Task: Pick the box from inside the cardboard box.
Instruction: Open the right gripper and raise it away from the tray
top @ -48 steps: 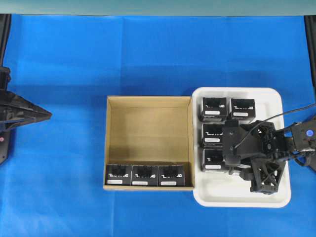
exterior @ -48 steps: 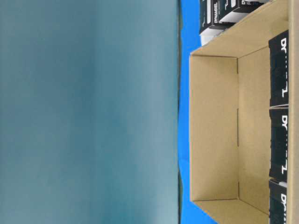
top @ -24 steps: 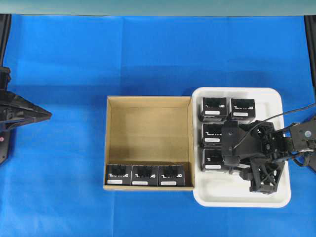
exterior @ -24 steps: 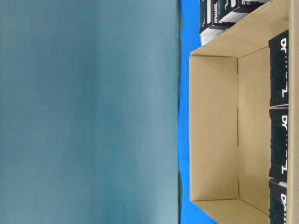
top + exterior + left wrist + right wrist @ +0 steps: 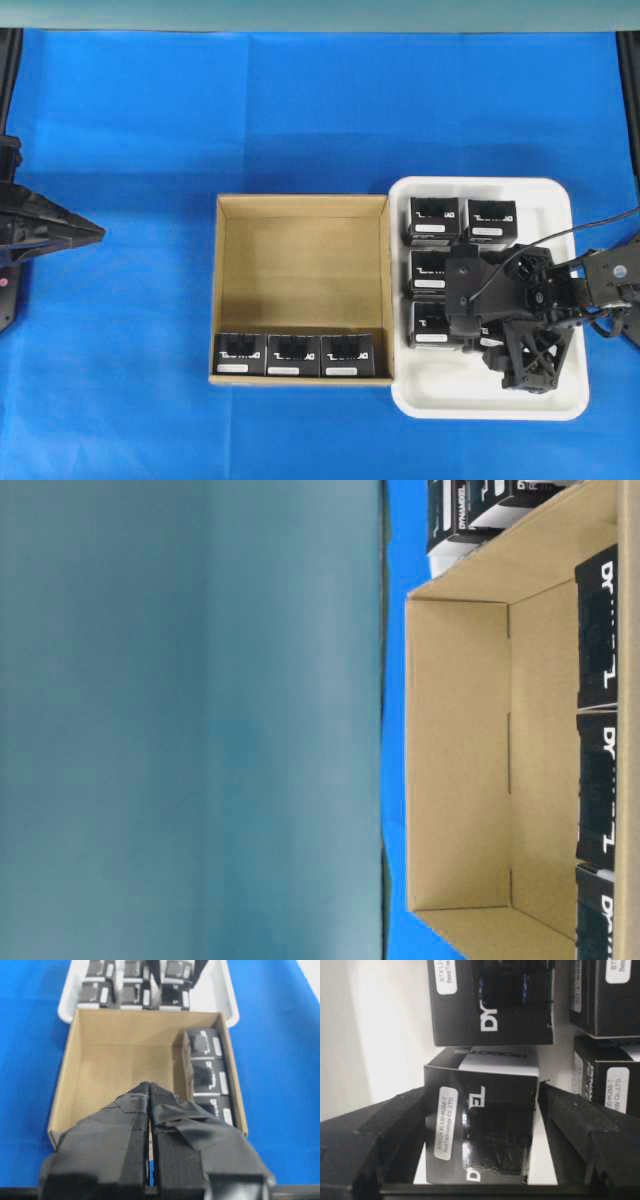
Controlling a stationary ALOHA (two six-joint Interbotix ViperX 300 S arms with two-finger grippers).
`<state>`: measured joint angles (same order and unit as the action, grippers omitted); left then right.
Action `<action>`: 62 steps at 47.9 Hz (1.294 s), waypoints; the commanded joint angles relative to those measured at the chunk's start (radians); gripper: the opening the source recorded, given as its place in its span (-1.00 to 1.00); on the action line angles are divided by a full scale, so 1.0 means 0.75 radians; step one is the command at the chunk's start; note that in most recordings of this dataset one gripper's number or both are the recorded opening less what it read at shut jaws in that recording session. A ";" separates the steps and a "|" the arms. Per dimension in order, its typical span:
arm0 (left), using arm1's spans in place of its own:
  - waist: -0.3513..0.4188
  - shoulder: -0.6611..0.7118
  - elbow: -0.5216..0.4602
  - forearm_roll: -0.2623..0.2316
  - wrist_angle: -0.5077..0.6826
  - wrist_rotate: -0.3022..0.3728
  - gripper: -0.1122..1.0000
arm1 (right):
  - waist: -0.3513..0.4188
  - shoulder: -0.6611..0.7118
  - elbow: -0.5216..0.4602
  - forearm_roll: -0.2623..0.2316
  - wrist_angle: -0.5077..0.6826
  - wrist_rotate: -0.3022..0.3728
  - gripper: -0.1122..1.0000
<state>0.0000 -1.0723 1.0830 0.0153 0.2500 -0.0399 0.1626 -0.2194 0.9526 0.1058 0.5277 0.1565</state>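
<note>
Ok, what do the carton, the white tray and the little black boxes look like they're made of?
The cardboard box: brown corrugated board, matte tan inside, with fold seams at the corners. The white tray: probably moulded plastic, smooth, with rounded corners and a raised rim. The black boxes: likely thin printed card, slightly glossy, with sharp folded edges, white lettering and stuck-on label strips.

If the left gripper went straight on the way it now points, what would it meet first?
Likely the near wall or tan floor of the cardboard box. In the wrist view the left gripper, jaws shut, points over the box's empty part, left of the three black boxes along its right wall. Depth is unclear.
</note>
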 commanded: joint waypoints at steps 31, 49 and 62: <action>-0.006 0.012 -0.039 0.002 -0.012 0.000 -0.84 | -0.047 -0.160 -0.063 0.000 0.057 0.002 0.95; -0.012 0.012 -0.039 0.002 -0.014 0.000 -0.83 | -0.094 -0.522 -0.141 0.000 0.157 0.002 0.95; -0.010 0.006 -0.037 0.002 -0.051 0.004 -0.84 | -0.098 -0.689 -0.059 -0.010 -0.176 -0.020 0.95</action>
<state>-0.0077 -1.0723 1.0830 0.0153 0.2224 -0.0383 0.0905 -0.7164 0.9097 0.1058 0.4633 0.1473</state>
